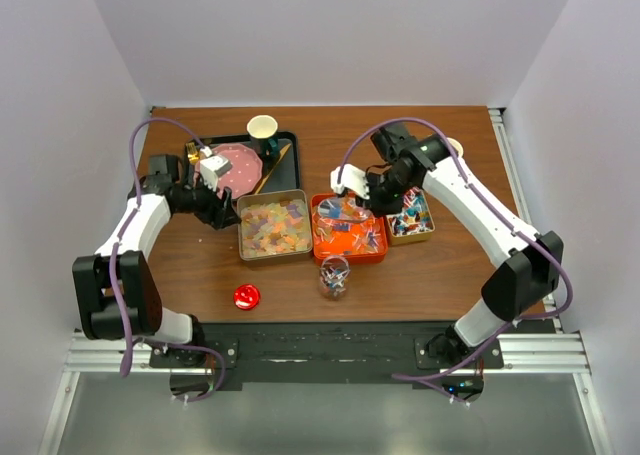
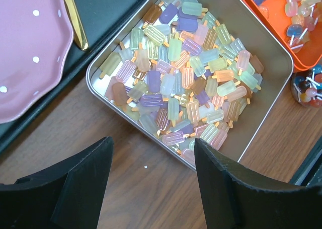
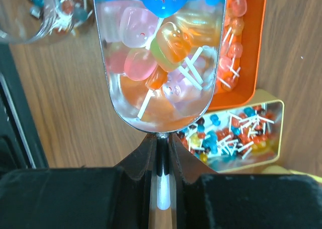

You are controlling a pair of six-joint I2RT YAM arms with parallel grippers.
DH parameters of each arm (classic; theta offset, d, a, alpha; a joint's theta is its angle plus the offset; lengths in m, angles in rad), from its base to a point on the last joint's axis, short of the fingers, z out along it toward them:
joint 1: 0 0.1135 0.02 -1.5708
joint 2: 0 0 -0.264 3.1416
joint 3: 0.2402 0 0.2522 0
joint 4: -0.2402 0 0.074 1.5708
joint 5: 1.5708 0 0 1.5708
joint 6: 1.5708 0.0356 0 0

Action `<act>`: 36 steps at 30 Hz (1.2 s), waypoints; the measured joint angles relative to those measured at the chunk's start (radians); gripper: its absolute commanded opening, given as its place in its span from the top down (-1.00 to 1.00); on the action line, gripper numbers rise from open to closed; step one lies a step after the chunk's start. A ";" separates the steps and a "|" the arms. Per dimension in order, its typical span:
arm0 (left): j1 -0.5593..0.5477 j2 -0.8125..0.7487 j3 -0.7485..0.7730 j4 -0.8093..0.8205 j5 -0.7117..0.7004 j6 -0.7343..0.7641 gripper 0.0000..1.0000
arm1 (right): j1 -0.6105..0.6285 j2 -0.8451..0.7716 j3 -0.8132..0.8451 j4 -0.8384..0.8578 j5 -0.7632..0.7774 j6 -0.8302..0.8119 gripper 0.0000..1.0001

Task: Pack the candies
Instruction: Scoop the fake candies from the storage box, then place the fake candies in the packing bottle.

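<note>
candies (image 2: 186, 83): pastel popsicle-shaped pieces fill the silver tin (image 2: 274, 83), heaped left and centre, with the right corner of the tin floor bare. More candies, the lollipop type on white sticks, sit in the orange tray (image 3: 250, 43), in the yellow tin (image 3: 278, 107) next to it, and in the glass jar (image 1: 334, 275), which stands on the bench (image 1: 430, 275) just in front of the orange tray. I also see a load riding in the metal scoop (image 3: 163, 119): blue, pink, orange and clear pieces, sticks pointing all ways

right hand (image 3: 160, 161): fingers pressed almost together, pinching the scoop's thin handle. From the top view the scoop hangs over the orange tray

left hand (image 2: 151, 153): fingers spread wide, nothing between them, touching nothing. It hovers over bare bench just beside the silver tin's corner, with the black tray (image 2: 100, 17) and its pink plate (image 2: 25, 53) on the other side

hard to see: the scoop's front end is cut off by the top edge of the right wrist view, and the jar shows there only as a corner. From above, the right hand covers part of the orange tray and I can't separate single candies. A red disc (image 1: 246, 296) lies alone on the bench in front of the silver tin
</note>
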 measured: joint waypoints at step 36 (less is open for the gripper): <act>0.000 -0.237 -0.193 0.147 -0.014 -0.122 -0.40 | 0.395 -0.158 -0.093 -0.164 0.614 -0.255 1.00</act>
